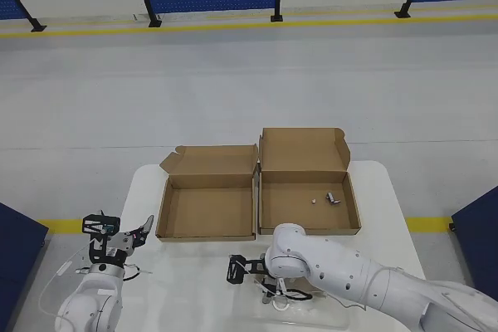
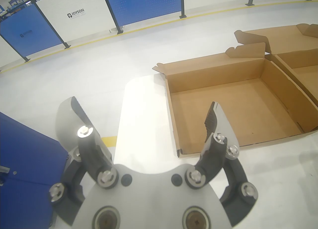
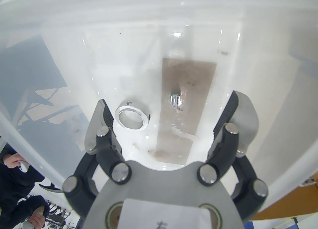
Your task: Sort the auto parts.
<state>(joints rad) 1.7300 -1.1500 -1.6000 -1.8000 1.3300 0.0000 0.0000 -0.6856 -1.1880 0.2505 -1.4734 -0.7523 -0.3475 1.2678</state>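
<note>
A silver collar ring (image 3: 132, 115) and a small bolt (image 3: 175, 99) lie on the floor of a clear plastic container (image 3: 74, 28). My right gripper (image 3: 169, 102) hangs open just above them, the ring beside one finger and the bolt between the fingers. From above, the right gripper (image 1: 275, 297) points down at the table's near edge. Two small metal parts (image 1: 333, 198) lie in the right cardboard box (image 1: 352, 199). The left cardboard box (image 1: 164, 212) holds nothing. My left gripper (image 2: 143, 104) is open and empty, raised over the table's near left corner (image 1: 123, 224).
Both boxes stand side by side at the back of the white table (image 1: 191, 266), lids folded back. The left box (image 2: 171, 100) is just to the right of the left gripper. A brown patch (image 3: 183, 120) shows under the container. Blue barriers flank the table.
</note>
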